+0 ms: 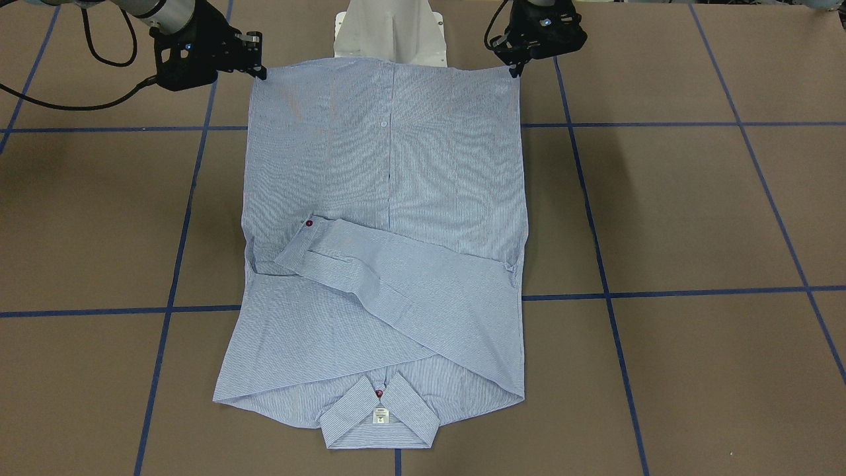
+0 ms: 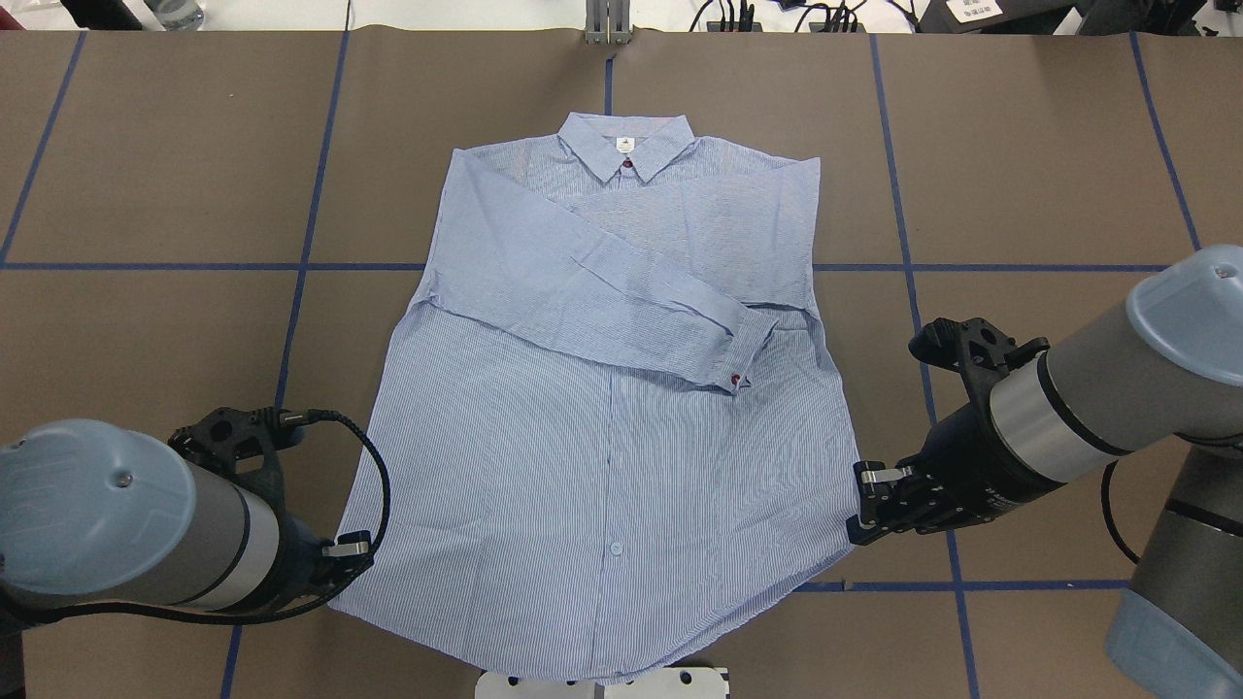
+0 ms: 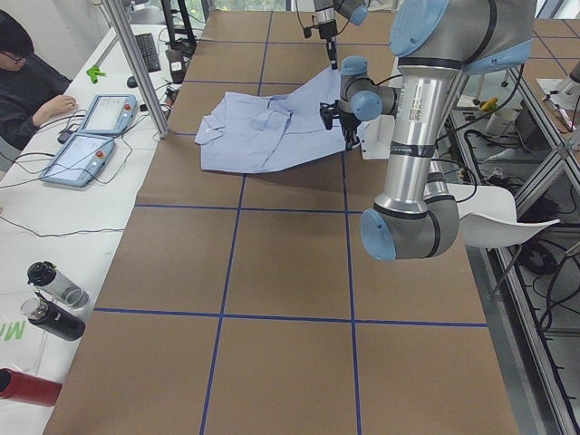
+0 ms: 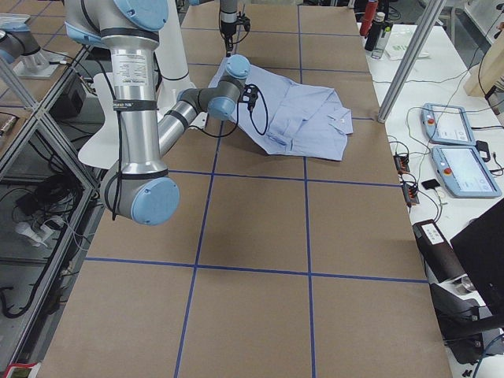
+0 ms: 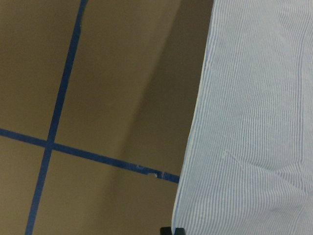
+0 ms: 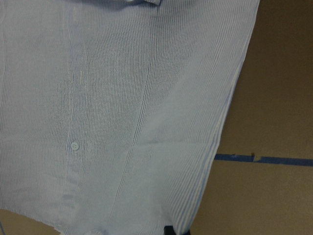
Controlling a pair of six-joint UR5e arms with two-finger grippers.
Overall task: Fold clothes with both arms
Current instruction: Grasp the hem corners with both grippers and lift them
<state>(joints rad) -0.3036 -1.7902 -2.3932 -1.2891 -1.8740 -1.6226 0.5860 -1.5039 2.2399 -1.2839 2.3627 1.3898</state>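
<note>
The light blue striped shirt (image 1: 383, 172) lies face up on the brown table, collar (image 2: 626, 146) at the far side and sleeves folded across the chest. My left gripper (image 1: 517, 68) is shut on one hem corner, seen at the lower left of the overhead view (image 2: 340, 573). My right gripper (image 1: 262, 71) is shut on the other hem corner (image 2: 856, 529). The hem is stretched straight between them and raised well off the table. Both wrist views show the shirt's side edge (image 5: 195, 127) (image 6: 230, 112) running down to the fingertips.
The white pedestal base (image 1: 390, 33) stands right behind the raised hem. Blue tape lines (image 2: 291, 267) cross the brown table. An operator (image 3: 23, 82), teach pendants (image 3: 86, 145) and bottles (image 3: 54, 299) sit along the far table edge.
</note>
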